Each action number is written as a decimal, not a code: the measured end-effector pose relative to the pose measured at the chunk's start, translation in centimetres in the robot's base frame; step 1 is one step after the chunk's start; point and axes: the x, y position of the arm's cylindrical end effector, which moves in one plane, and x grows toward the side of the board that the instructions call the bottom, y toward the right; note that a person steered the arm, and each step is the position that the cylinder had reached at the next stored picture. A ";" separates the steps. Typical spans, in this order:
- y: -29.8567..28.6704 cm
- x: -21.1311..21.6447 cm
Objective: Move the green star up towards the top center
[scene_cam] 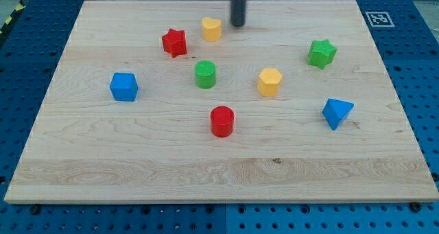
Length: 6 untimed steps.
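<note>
Camera view: green star (pixel 322 53) sits well to the view's right of my tip (pixel 238 25) and lower, untouched; whole push still to do. No gripper, just a rod, holding nothing. Yellow heart (pixel 212 29) just left of tip; yellow hexagon (pixel 269 82) lower-left of star, off the path.

A: Blocks on the wooden board (pixel 103 158), by colour?
B: Eight in all. Two red: red star (pixel 174 42), red cylinder (pixel 222 121). Two green: green star (pixel 322 53), green cylinder (pixel 205 75). Two yellow: yellow heart (pixel 212 29), yellow hexagon (pixel 269 82). Two blue: blue cube (pixel 124 86), blue triangle (pixel 337 112)
A: By shape?
B: Two stars, two cylinders, one each of heart, hexagon, cube, triangle
A: Anything else?
B: One rod, one fiducial tag (pixel 376 18) at corner
</note>
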 end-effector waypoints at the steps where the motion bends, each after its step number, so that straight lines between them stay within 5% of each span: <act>1: 7.2 0.0; 3: 15.3 7.4; 6: 15.3 15.4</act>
